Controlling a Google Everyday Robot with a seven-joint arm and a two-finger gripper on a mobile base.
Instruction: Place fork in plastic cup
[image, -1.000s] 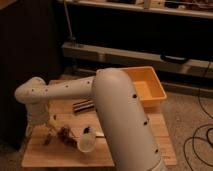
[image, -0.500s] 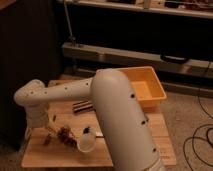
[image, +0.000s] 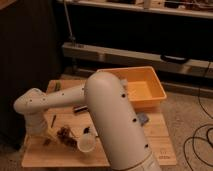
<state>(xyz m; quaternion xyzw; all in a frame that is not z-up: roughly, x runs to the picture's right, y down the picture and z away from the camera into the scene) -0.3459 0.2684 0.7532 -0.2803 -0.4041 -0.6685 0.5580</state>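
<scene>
My white arm reaches from the lower right across the wooden table (image: 125, 147) to its left end, then bends down. The gripper (image: 44, 136) hangs low over the table's left front part and stands open with nothing in it. A slim dark fork (image: 53, 120) lies on the wood just right of the wrist, a little behind the gripper. The pale plastic cup (image: 86, 143) lies near the front edge with its mouth facing the camera, right of the gripper. The arm hides part of the table's middle.
An orange bin (image: 150, 85) stands at the back right of the table. A brown clump (image: 64, 134) lies between gripper and cup. A dark cylinder (image: 80, 108) and a grey item (image: 142, 118) lie beside the arm. Shelving stands behind, and cables lie on the floor at right.
The arm's bent end has sunk slightly toward the table's left side. The fork, cup and other objects have not moved.
</scene>
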